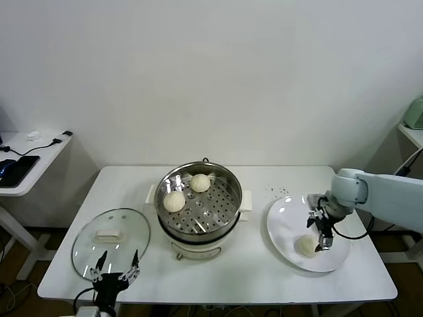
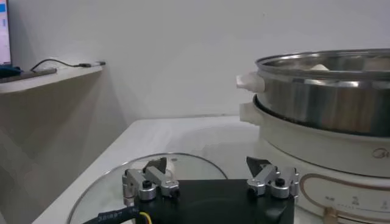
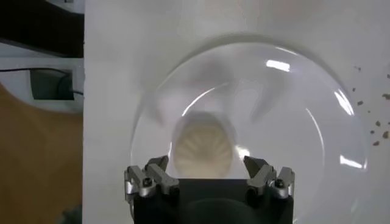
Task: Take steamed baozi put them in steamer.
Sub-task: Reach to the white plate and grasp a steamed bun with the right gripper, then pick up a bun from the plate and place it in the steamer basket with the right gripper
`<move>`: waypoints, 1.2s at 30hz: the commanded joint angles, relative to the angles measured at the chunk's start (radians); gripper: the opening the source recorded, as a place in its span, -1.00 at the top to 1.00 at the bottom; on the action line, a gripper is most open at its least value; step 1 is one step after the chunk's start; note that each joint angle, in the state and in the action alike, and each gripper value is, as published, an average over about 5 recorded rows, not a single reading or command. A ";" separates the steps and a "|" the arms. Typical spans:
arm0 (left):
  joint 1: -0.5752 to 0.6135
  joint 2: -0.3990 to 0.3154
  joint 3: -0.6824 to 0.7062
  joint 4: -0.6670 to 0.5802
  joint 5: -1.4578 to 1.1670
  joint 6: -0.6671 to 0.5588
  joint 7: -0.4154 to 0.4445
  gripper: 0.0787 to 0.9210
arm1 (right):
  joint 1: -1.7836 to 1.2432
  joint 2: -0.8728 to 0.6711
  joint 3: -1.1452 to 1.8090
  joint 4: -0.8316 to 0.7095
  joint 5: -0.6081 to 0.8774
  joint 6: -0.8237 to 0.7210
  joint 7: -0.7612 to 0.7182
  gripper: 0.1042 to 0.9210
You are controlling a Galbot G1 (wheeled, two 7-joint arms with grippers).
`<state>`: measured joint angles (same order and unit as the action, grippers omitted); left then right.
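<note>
The steel steamer (image 1: 225, 188) stands mid-table on its white cooker base and holds two baozi, one (image 1: 174, 201) at its left and one (image 1: 200, 183) at the back. A third baozi (image 1: 307, 246) lies on the white plate (image 1: 284, 214) at the right; it also shows in the right wrist view (image 3: 203, 150). My right gripper (image 1: 320, 232) is open just above this bun, its fingers either side of it without touching. My left gripper (image 1: 117, 272) is open and empty at the table's front left, over the glass lid (image 1: 106, 234). The steamer shows in the left wrist view (image 2: 323, 91).
The glass lid with a white knob lies flat left of the steamer. Small dark crumbs (image 1: 279, 192) lie on the table behind the plate. A side desk (image 1: 30, 162) with a cable and dark device stands at the far left.
</note>
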<state>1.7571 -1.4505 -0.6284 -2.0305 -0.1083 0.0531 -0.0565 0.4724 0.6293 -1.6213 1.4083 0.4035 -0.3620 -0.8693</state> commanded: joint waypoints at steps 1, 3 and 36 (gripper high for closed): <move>-0.003 -0.003 0.002 0.000 0.002 0.003 0.000 -0.77 | -0.109 -0.006 0.089 -0.028 -0.036 -0.018 0.039 -0.76; -0.001 -0.005 0.004 -0.001 0.003 0.003 0.000 -0.77 | -0.108 -0.002 0.087 -0.027 -0.036 -0.020 0.038 -0.76; 0.017 -0.009 0.011 -0.022 0.018 0.000 -0.001 -0.77 | 0.585 0.275 -0.111 -0.069 0.119 0.261 -0.221 -0.36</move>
<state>1.7735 -1.4590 -0.6184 -2.0505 -0.0911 0.0522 -0.0582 0.6787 0.7160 -1.6372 1.3828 0.4188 -0.2745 -0.9620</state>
